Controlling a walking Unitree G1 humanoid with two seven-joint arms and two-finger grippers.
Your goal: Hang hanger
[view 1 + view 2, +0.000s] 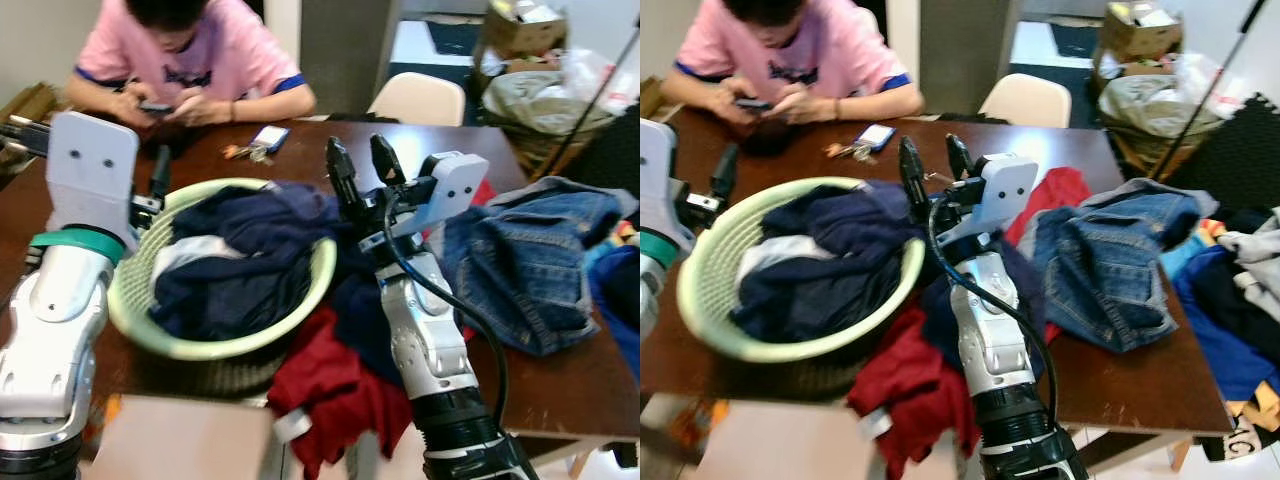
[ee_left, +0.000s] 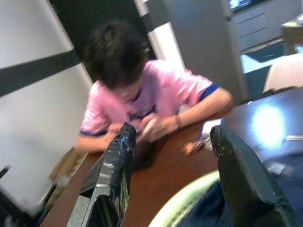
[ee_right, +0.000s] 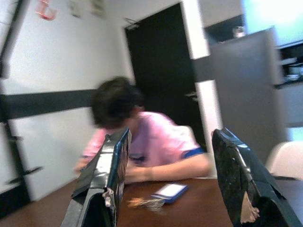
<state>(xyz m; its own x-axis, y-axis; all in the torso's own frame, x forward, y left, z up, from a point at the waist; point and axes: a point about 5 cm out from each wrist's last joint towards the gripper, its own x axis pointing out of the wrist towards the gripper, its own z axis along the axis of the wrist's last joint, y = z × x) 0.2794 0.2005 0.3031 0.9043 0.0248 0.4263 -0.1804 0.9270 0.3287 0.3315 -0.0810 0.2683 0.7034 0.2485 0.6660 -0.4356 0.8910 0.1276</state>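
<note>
Red cloth (image 1: 335, 395) spills over the near edge of the brown counter (image 1: 560, 375), just beside a pale green laundry basket (image 1: 315, 285) heaped with dark navy clothes (image 1: 245, 255) and a bit of white fabric. Raised above the basket's right rim, the right hand (image 1: 366, 165) has its black fingers spread wide and empty, and the left hand (image 2: 173, 175) at the basket's far-left rim is likewise wide and empty. Blue jeans (image 1: 530, 265) lie toward the right edge, a person in a pink shirt (image 1: 195, 55) sits at the far edge, and I cannot make out a hanger anywhere among the clothes.

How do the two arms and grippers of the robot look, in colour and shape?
Both arms are silver-white. The left arm has a teal ring; the right arm carries a black cable and a black collar. The left gripper and right gripper have two long, glossy black fingers each.
</note>
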